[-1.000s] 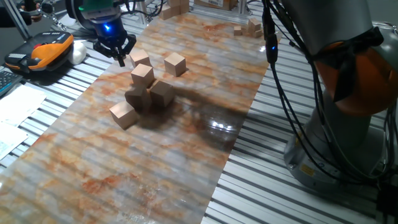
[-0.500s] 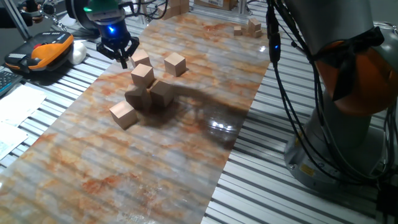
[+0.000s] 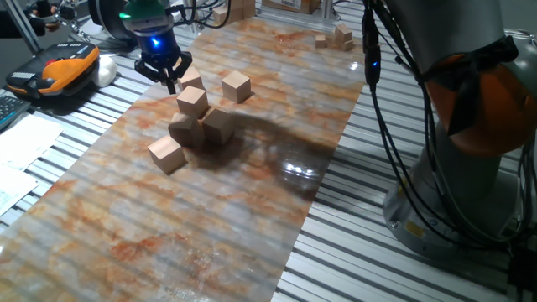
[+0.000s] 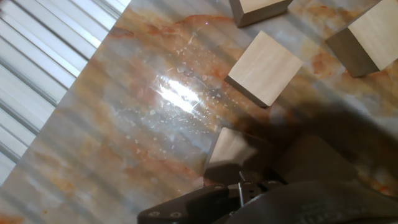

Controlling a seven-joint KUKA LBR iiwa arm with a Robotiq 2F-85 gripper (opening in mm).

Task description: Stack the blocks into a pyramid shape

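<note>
Six light-tan wooden blocks lie on the marbled mat. Two of them [image 3: 185,132] [image 3: 219,124] stand side by side with a third block [image 3: 193,101] behind them. A loose block [image 3: 166,154] lies at the front left, another [image 3: 237,85] at the back right, and one [image 3: 192,80] just behind the group. My gripper [image 3: 169,77] hangs closed right beside that rear block, on its left, with nothing between its fingers. In the hand view a shadowed block [image 4: 229,149] sits just ahead of the hand, with a lit block [image 4: 264,67] farther out.
Small wooden pieces [image 3: 336,38] are heaped at the mat's far end. An orange and black device [image 3: 63,69] lies on the slatted table to the left. The arm's base and cables [image 3: 453,126] fill the right side.
The gripper has moved right and slightly down, closing in on the block behind the group. The blocks have not moved.
</note>
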